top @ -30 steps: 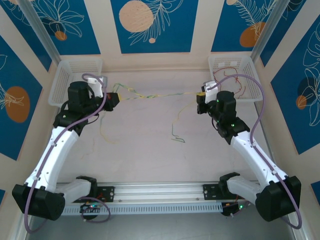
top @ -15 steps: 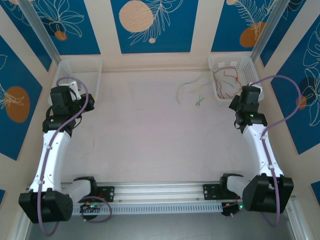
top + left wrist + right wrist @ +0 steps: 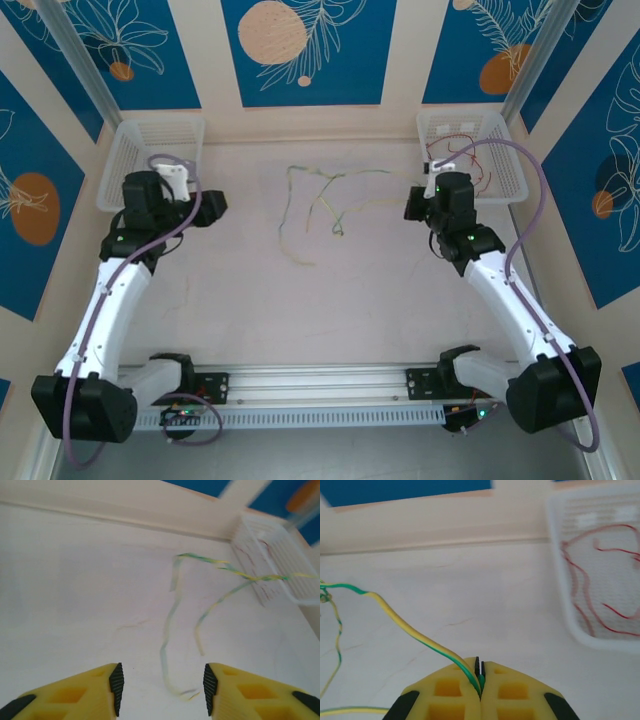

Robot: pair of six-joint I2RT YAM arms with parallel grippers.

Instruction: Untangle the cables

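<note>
My right gripper (image 3: 480,672), just beside the basket (image 3: 559,545) holding the red cable (image 3: 584,592), is clamped on a green-yellow cable (image 3: 420,637); my left gripper (image 3: 162,687) stands apart, empty.

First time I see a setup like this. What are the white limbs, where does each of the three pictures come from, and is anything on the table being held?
Two white robot arms, a left arm and a right arm, are bolted at the near edge of a table. The overview comes from a fixed camera above and behind them. The other two come from cameras on the wrists, looking past each arm's yellow pincer. The right pincer is shut on a green-and-yellow wire. The left pincer is open and holds nothing; thin pale wires lie loose on the table ahead of it. A red wire lies in the white basket on the right.
</note>
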